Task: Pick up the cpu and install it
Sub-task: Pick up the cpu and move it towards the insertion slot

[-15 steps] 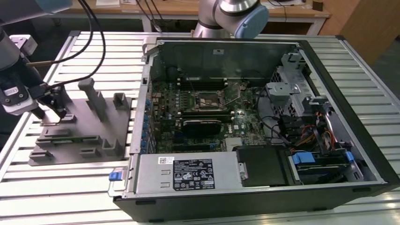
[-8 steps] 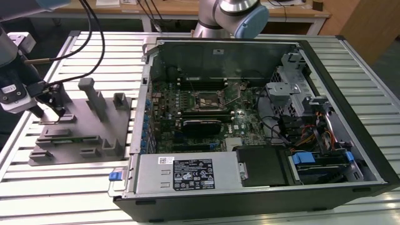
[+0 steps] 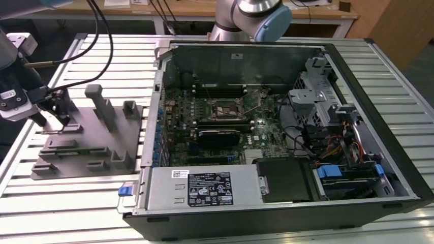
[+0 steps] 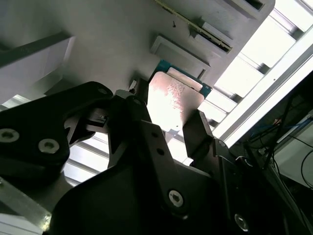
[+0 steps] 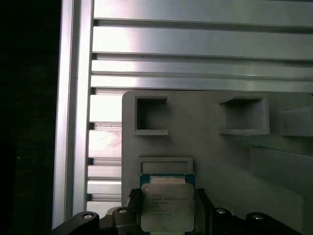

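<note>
The gripper's (image 4: 168,110) black fingers (image 4: 195,132) sit closest to the lens in both wrist views, clenched on the cpu (image 4: 173,98) from two opposite edges. The cpu's pale silver top faces the cameras, with a thin green rim showing at its far edge. It sits over the grey fixture (image 5: 210,156), just in front of a shallow rectangular pocket; whether it rests on the fixture or is raised off it cannot be told. In the exterior view the gripper (image 3: 54,118) is at the fixture's (image 3: 88,147) far corner, on the slatted metal bench (image 3: 81,203). The open computer case (image 3: 237,61) lies just beside the fixture, on the exterior view's right.
</note>
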Robot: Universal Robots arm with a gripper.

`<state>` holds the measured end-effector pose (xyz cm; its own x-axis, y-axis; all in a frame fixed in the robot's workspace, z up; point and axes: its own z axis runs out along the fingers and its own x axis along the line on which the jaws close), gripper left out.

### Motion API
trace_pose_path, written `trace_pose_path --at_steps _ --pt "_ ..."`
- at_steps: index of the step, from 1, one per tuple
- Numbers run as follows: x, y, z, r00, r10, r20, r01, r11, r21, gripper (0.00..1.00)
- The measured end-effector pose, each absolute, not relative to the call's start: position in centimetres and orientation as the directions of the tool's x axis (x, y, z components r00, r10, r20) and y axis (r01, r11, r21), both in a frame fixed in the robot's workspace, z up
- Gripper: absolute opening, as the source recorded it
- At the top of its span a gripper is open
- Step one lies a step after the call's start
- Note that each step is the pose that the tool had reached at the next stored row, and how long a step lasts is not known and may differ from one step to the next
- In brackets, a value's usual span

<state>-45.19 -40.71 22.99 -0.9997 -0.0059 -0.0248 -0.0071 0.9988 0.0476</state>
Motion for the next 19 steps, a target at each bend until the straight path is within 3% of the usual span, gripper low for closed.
trace_pose_path --at_steps 19 --pt "-45.2 -40.7 24.2 -1.0 -0.006 -0.025 -0.007 0.999 0.049 0.53"
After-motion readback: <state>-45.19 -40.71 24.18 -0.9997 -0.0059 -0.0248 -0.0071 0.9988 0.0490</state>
